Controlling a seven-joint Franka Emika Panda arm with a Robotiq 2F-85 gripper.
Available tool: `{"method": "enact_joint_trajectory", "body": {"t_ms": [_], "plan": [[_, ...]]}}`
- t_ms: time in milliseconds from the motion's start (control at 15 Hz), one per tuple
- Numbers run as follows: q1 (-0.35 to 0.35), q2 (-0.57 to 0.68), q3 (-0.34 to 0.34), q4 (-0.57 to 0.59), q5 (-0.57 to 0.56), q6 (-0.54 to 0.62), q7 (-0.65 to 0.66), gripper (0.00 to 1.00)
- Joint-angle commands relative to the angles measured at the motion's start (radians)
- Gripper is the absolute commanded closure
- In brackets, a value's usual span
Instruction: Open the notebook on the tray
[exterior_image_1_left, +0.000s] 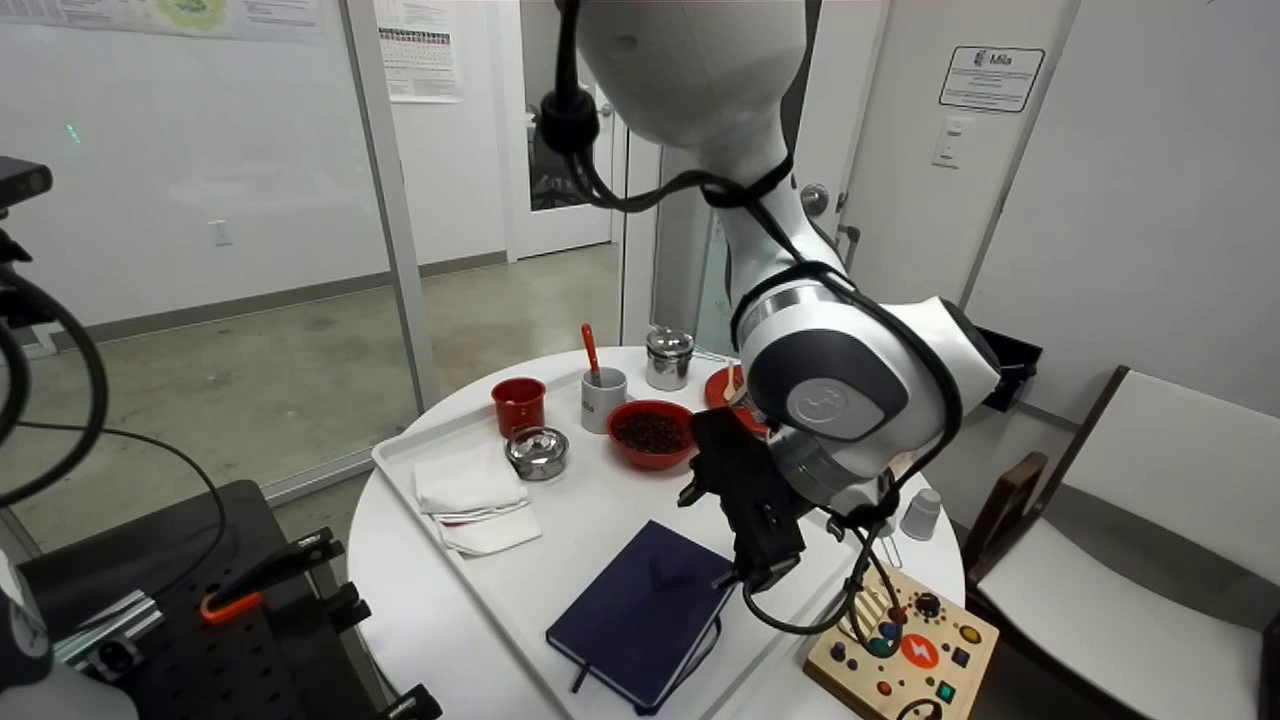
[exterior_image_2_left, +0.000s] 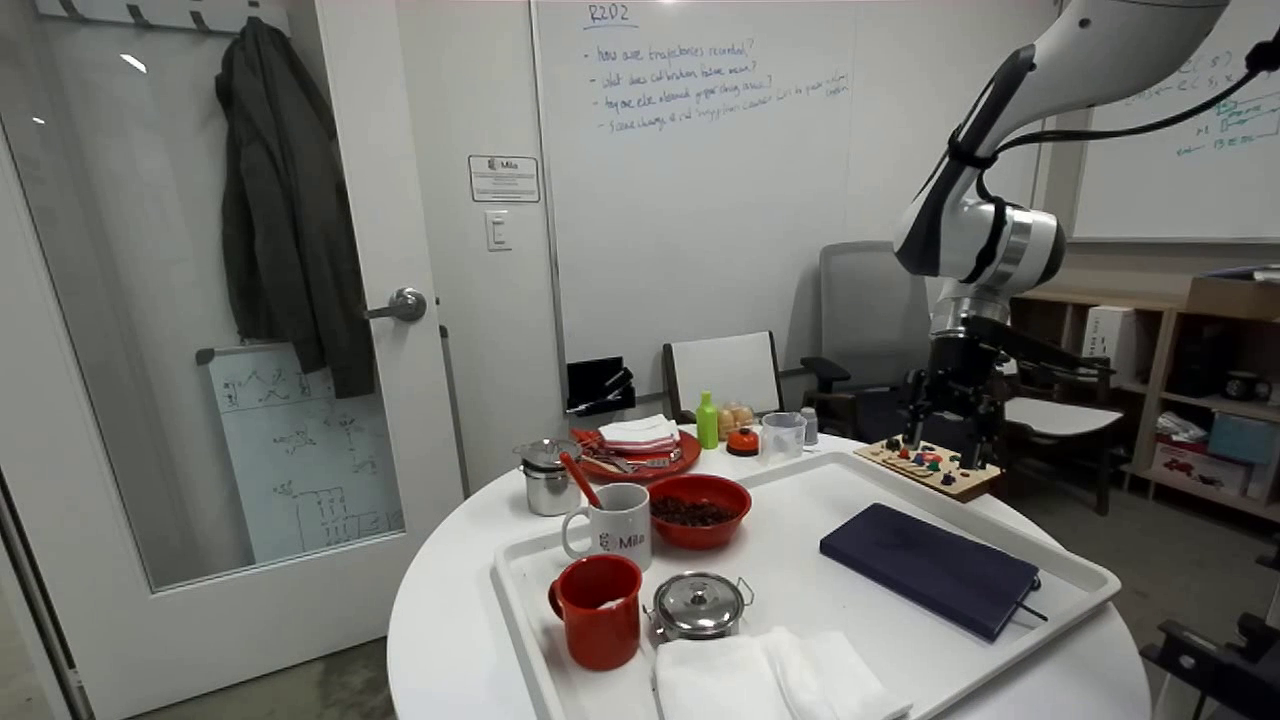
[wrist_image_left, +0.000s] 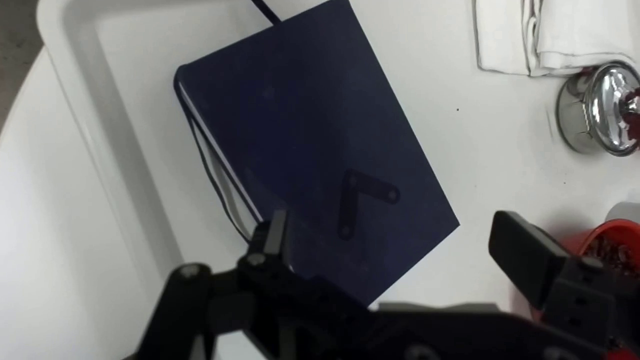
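On one tray (exterior_image_2_left: 790, 565), one closed notebook (exterior_image_2_left: 925, 570), two mugs (exterior_image_2_left: 602, 628)

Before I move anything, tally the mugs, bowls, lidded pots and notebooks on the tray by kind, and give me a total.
Mugs: 2, the red mug and the white Mila mug
Bowls: 1, the red bowl
Lidded pots: 1, the small steel pot
Notebooks: 1, the closed navy notebook
Total: 5

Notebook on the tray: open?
No, in the wrist view the notebook lies shut, its navy cover flat and not lifted at any edge in sight.
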Motion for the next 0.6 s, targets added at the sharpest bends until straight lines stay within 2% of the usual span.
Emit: {"method": "enact_joint_trajectory", "body": {"t_ms": [0, 533], "plan": [[-0.014, 0.015, 0.015, 0.016, -0.026, -0.008, 0.002, 0.0], [-0.03, 0.145, 0.037, 0.118, -0.047, 0.05, -0.036, 0.0]]}}
